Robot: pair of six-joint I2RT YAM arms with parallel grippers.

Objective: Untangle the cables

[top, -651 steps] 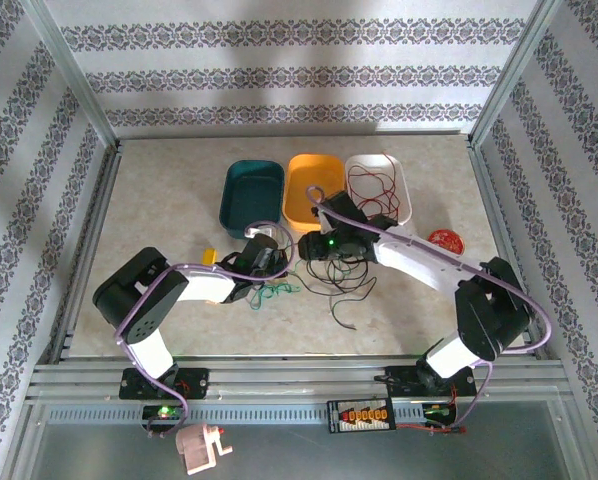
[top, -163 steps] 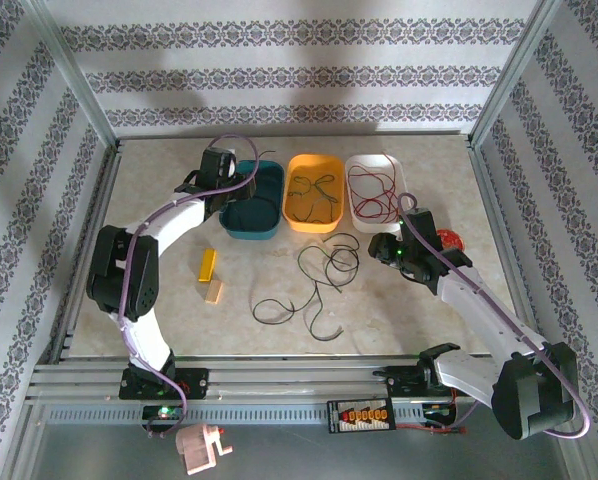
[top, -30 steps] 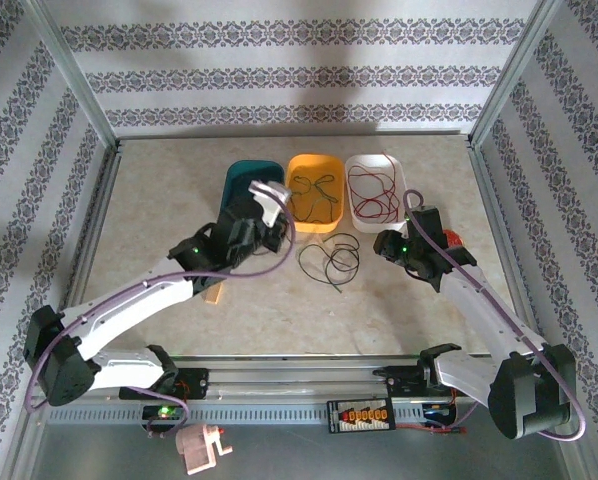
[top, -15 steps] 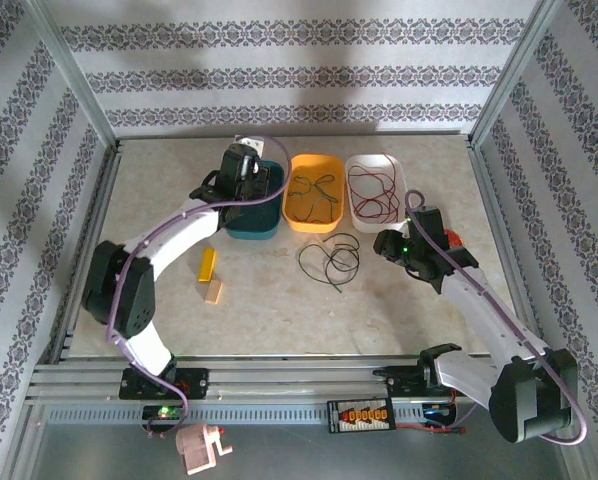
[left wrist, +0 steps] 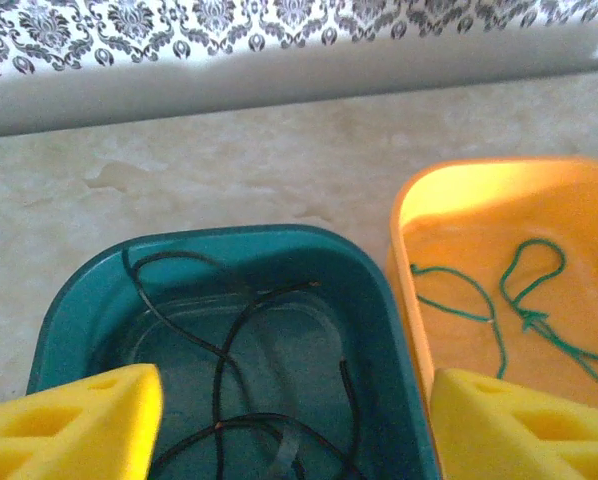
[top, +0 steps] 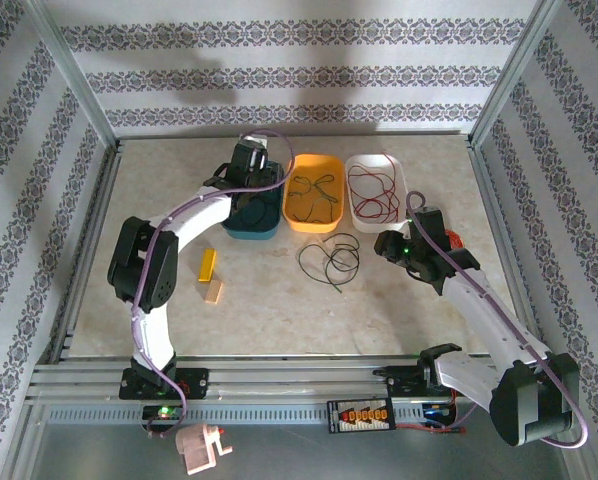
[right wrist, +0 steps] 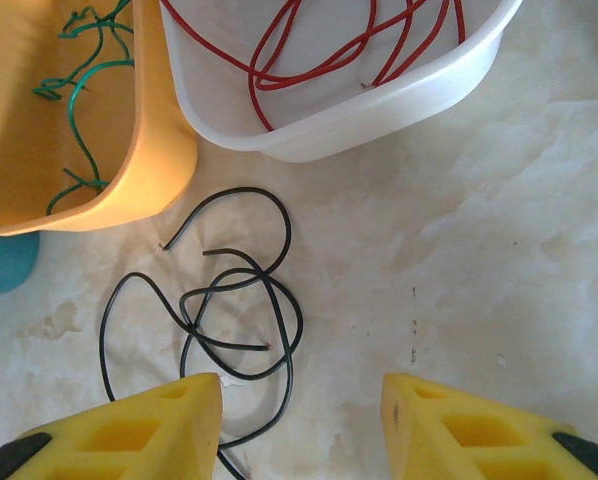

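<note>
Top external: mottled beige tabletop (top: 379, 310), damask-striped walls (top: 299, 75); black cable (top: 329, 262) loose mid-table; both jaws spread, apparently empty.

Three bins stood side by side at the back of the tabletop (top: 279, 320): left bin (top: 251, 228), middle bin (top: 314, 226), right bin (top: 404, 195). Inside lay the first cable (left wrist: 219, 380), second cable (left wrist: 499, 310) and third cable (right wrist: 309, 60) (in that order). A loose cable (right wrist: 241, 285) sprawled before the middle bin; two small blocks (top: 208, 264) lay to its left.

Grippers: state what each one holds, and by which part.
Nothing. Left gripper open over the teal bin; right gripper open over bare table to the right of the black cable.
</note>
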